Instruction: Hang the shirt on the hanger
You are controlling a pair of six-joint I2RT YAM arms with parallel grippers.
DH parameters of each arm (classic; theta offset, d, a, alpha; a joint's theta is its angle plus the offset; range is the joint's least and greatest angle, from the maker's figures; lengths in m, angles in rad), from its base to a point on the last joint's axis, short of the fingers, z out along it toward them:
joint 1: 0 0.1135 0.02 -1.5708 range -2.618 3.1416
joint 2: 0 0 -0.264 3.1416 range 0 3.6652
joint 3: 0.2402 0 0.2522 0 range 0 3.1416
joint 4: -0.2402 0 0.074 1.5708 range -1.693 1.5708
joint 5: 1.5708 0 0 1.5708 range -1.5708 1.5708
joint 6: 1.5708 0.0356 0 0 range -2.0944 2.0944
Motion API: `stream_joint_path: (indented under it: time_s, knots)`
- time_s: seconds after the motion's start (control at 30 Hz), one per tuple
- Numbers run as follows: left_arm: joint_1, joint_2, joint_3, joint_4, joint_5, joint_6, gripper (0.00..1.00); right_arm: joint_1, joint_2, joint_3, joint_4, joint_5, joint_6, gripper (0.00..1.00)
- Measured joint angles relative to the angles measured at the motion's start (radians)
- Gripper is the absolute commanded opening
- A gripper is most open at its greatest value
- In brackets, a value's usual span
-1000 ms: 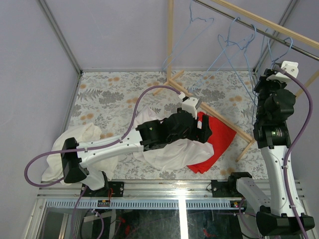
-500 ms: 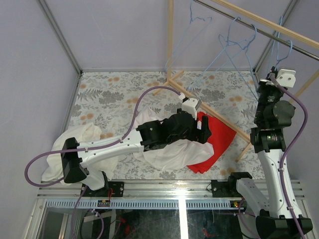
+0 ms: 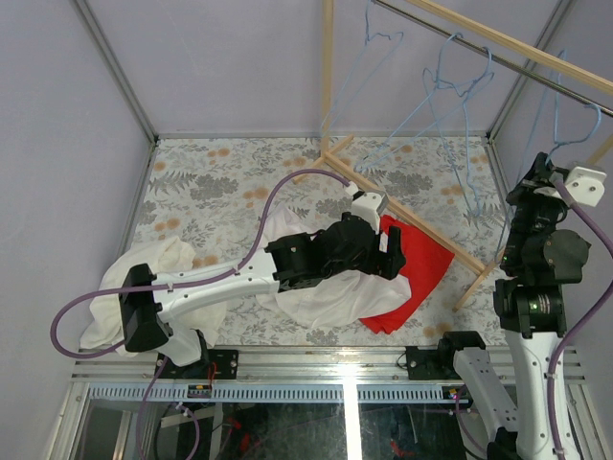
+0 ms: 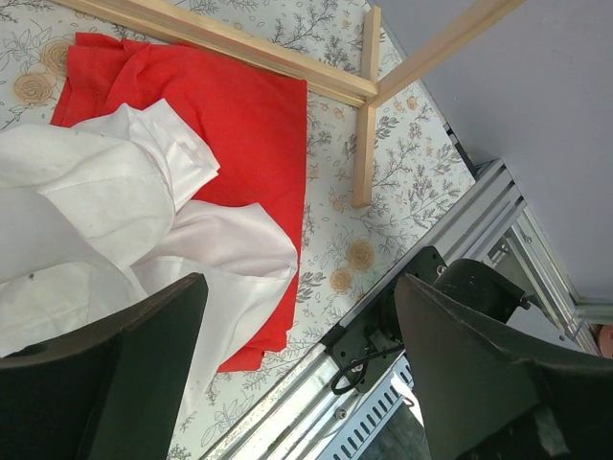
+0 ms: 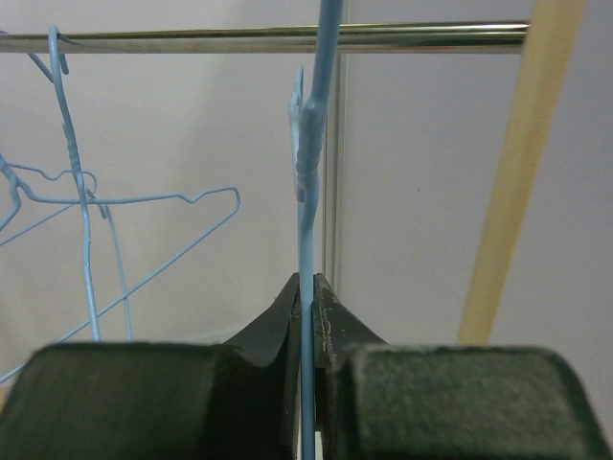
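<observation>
High at the far right of the desk, right gripper clenched on a thin light-blue wire hanger, with the wire pinched upright between the two dark fingers and rising across a chrome rail. To its left in the right wrist view, two more light-blue wire hangers hooked over that same rail; to its right, a pale wooden post. From above, same right gripper raised well clear of the floral-patterned desk. Near the middle of the desk, left gripper released, fingers spread wide with nothing between them, hovering over cloth without touching it. Directly beneath, large white thin-fabric collared shirt, crumpled flat on the desk and partly overlapping a red cloth. Beyond the red cloth, a light wooden base bar of the rack, lying on the desk. In the top view, shirt half hidden under the left arm, well apart from the held hanger. Off at the near left corner, a separate off-white garment in a heap.
</observation>
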Motion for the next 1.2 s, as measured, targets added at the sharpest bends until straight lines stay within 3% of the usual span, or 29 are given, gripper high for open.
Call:
stream_joint_path:
  time_s: [0.4, 0.73, 0.97, 1.2]
  knots:
    - [0.0, -0.032, -0.001, -0.032, -0.039, 0.017, 0.8, 0.0, -0.117, 0.132, -0.388, -0.042, 0.169, 0.0]
    - [0.0, -0.229, -0.029, -0.073, -0.177, 0.115, 0.84, 0.029, -0.225, 0.314, -0.735, -0.223, 0.222, 0.0]
    - [0.0, -0.391, -0.048, -0.084, -0.22, 0.268, 0.88, 0.116, -0.256, 0.447, -0.827, -0.415, 0.168, 0.0]
    - [0.0, -0.565, -0.016, -0.133, -0.195, 0.414, 0.9, 0.284, -0.157, 0.52, -0.909, -0.641, 0.126, 0.0]
